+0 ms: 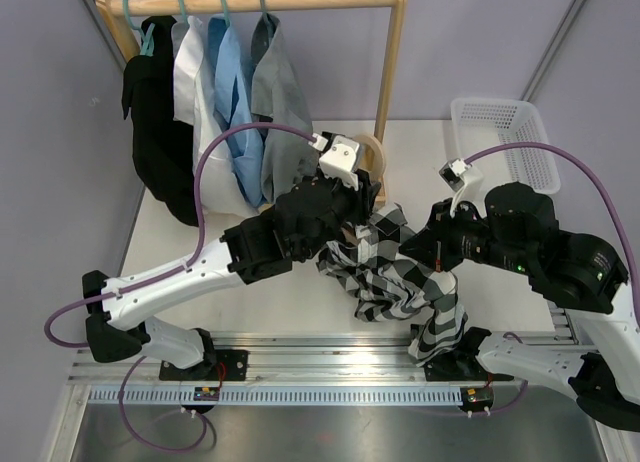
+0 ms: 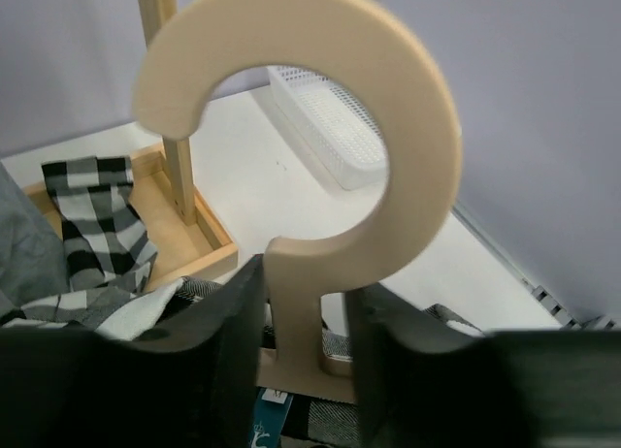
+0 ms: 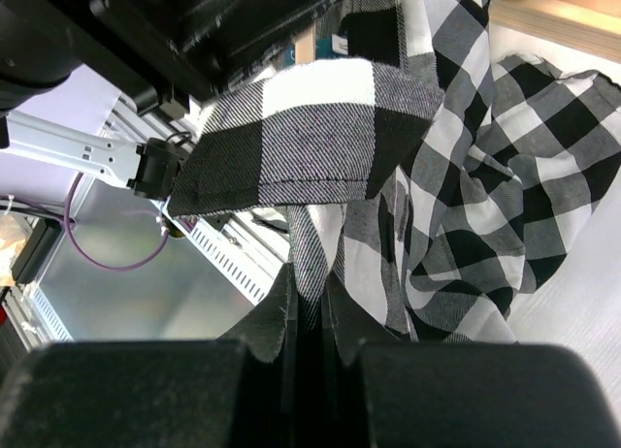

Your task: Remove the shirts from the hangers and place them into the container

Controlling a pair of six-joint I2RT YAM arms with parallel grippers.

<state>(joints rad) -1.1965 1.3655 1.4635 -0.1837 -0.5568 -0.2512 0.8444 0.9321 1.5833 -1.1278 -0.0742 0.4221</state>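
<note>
The checked shirt (image 1: pixel 400 272) is black and white with big squares. It is soft and all crumpled. It hangs in the air over the middle of the bench (image 1: pixel 165 252), between the two arms. The cloth runs from the left claw toward the near edge of the bench, on the right arm's side. Its near end droops.

The wooden hanger (image 2: pixel 388 128) is pale and smooth, with a big round hook. The hook sticks up out of the shirt and points away from the arms, toward the rack post. In the left wrist view the hook's opening faces left. The rest of the hanger is partly hidden under the cloth.

The left claw (image 2: pixel 306 283) has one finger on each side of the hanger's neck, very close to it. It does not squeeze the neck yet.

The right claw (image 3: pixel 309 303) is pinched tight on a fold of the checked shirt, and the cloth runs down between its fingers.

Four more shirts hang side by side on teal hangers (image 1: pixel 222 7) from the rack's rail: black (image 1: pixel 160 132), white (image 1: pixel 195 82), light blue (image 1: pixel 235 92) and grey (image 1: pixel 280 102). They hang straight down.

The white basket (image 1: pixel 490 102) sits at the far right of the bench, well apart from the checked shirt. Its long side runs from far to near.
</note>
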